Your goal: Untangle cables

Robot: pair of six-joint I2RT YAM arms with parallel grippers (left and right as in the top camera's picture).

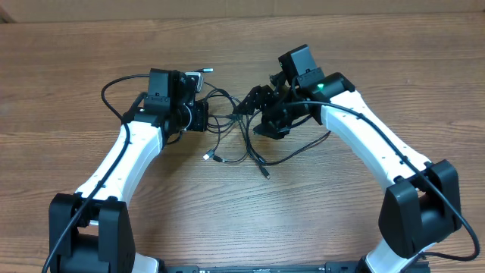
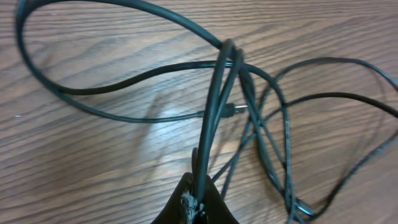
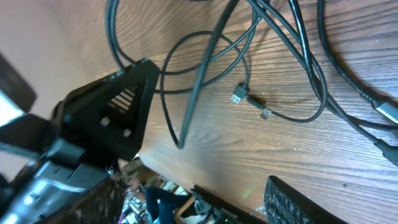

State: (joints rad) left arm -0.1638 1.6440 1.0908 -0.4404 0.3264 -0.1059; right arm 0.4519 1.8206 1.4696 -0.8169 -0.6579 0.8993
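Overhead: black cables (image 1: 235, 140) lie in a loose tangle on the wood-grain worktop (image 1: 273, 224), between the 2 hands; left hand (image 1: 198, 117) sits at the tangle's left edge, right hand (image 1: 261, 114) at its upper right; 1 strand trails right as far as the right arm; 3 plug ends (image 1: 206, 156) lie at the near side of the tangle, free on the wood, 2 of them close together

Left wrist view: left hand (image 2: 194, 202) pressed together, pinching the cables (image 2: 217, 112); the pinched strand, seemingly doubled, rises from between the fingertips and climbs steeply to a crossing where it passes over 2 other strands; 1 silver-tipped plug (image 2: 236, 111) lies just beside it; further strands cross to the right, flat on the worktop (image 2: 93, 162); 1 wide loop sweeps round the upper left

Right wrist view: right hand (image 3: 211, 121) spread, fingers (image 3: 118, 112) well apart; 1 dark strand of the cables (image 3: 208, 62) slants down through the gap, blurred; cannot tell whether it touches either finger; 2 plug ends (image 3: 238, 94) lie near each other on the worktop (image 3: 298, 143), beyond the fingers; several strands run across the top right
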